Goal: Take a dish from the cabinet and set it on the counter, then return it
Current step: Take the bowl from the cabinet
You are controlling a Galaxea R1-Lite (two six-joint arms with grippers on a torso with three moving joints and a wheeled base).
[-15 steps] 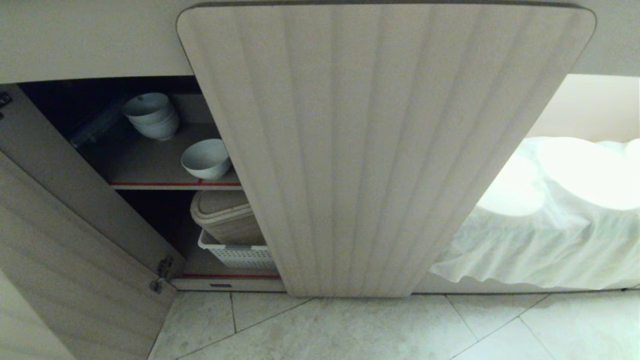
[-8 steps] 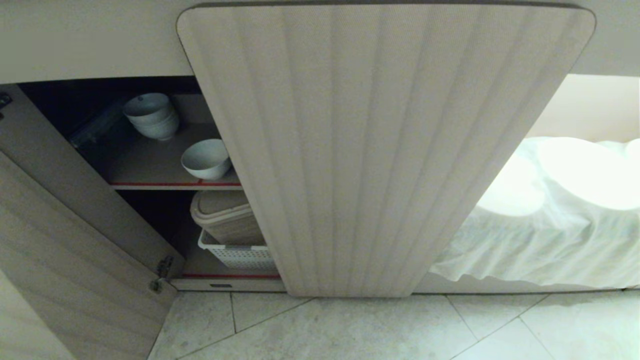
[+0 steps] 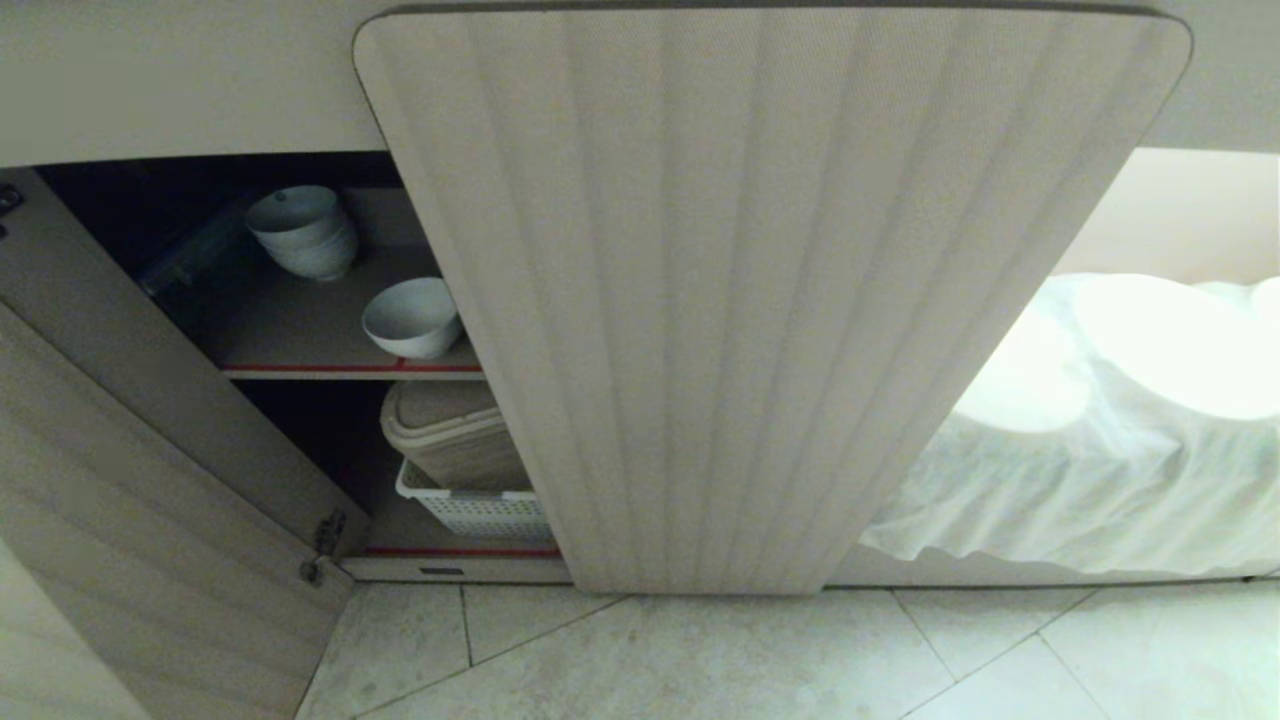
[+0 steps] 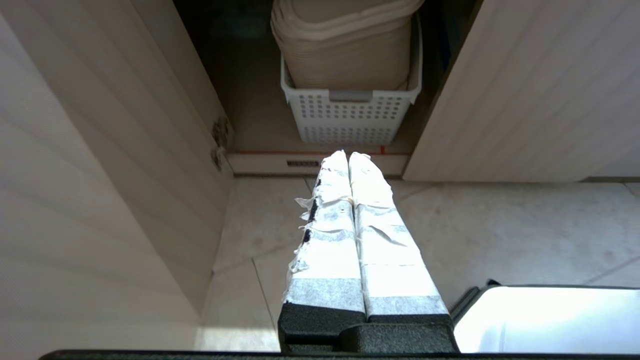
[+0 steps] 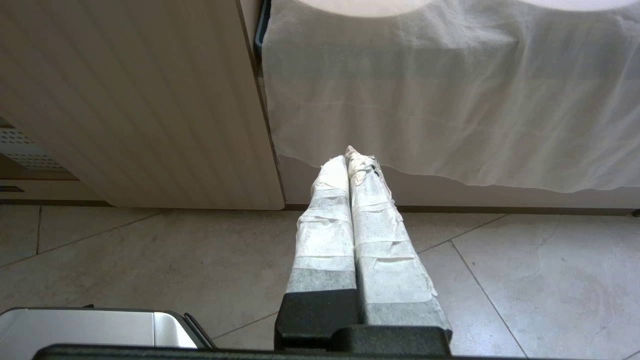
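Head view only: dish at the upper shelf's red-taped front edge, cabinet doors ajar. Wrist views only: left gripper pressed together, facing the basket; right gripper together before the draped cloth. Open floor beneath both.

Right pincer closed, white cloth, fluted door

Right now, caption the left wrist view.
Shut left tool pointing toward a white basket inside the open cabinet.

In the cabinet, a bowl sits at the upper shelf's front edge, a bowl stack behind it to the left, and a basket holding a bin on the shelf below.
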